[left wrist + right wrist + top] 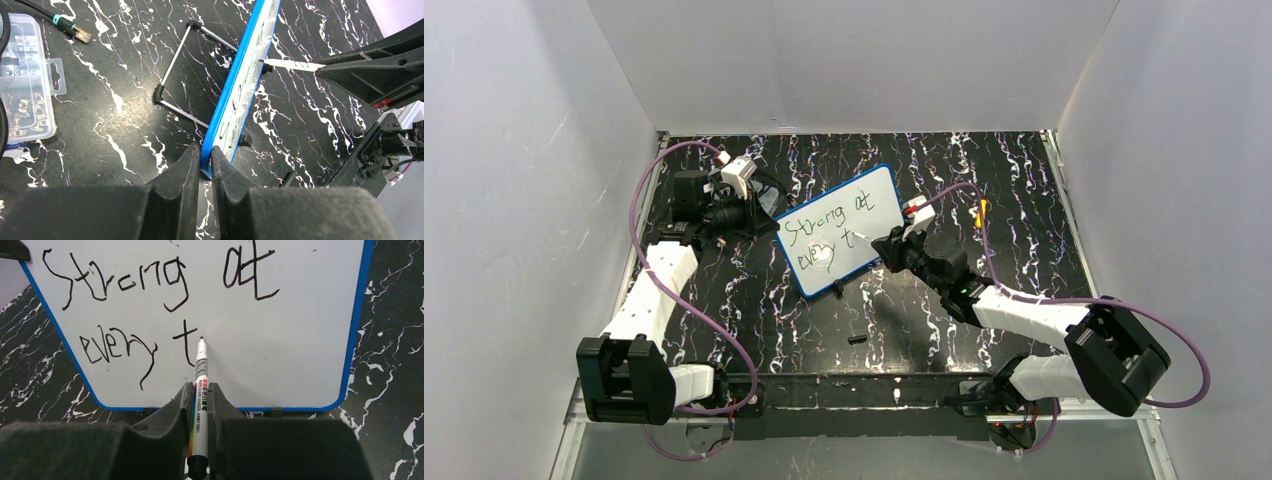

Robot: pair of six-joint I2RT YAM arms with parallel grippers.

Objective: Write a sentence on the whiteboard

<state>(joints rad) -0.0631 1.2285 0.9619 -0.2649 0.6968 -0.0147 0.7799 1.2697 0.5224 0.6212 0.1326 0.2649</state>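
The whiteboard (864,205), white with a blue rim, stands tilted on a wire stand (176,60) mid-table. Its dark script (150,280) reads "Strong at" over "every t". My left gripper (759,218) is shut on the board's left edge; in the left wrist view (204,159) its jaws pinch the blue rim (235,85). My right gripper (890,243) is shut on a white marker (200,405); it shows in the right wrist view (201,390). The marker's tip (201,340) rests at the board just right of the "t". The marker also shows in the left wrist view (290,65).
A clear plastic parts box (22,80) and a cable plug (70,27) lie left of the board. A small black cap (856,339) lies on the marbled table in front. An orange object (980,209) lies at the right. White walls enclose the table.
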